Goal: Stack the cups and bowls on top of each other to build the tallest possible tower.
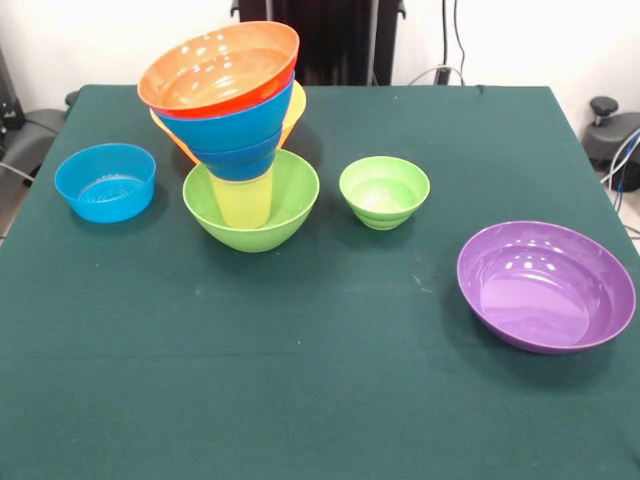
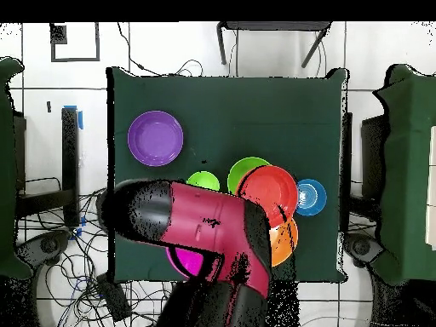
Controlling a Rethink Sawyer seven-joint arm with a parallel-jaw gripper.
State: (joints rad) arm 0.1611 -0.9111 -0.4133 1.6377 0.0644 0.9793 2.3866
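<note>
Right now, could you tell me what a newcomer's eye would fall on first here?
The leaning tower at the table's far side in the front view: a large lime-green bowl holds a yellow tumbler, with blue and orange bowls tilting above it. Next, the purple bowl alone near the front right, and overhead the red arm across the table.

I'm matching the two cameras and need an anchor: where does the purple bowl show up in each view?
Front view: the purple bowl sits alone at lower right, on the green table.
Overhead view: the purple bowl lies at upper left of the table.
Shared landmark: the small green bowl lies between the purple bowl and the tower in both views.
</note>
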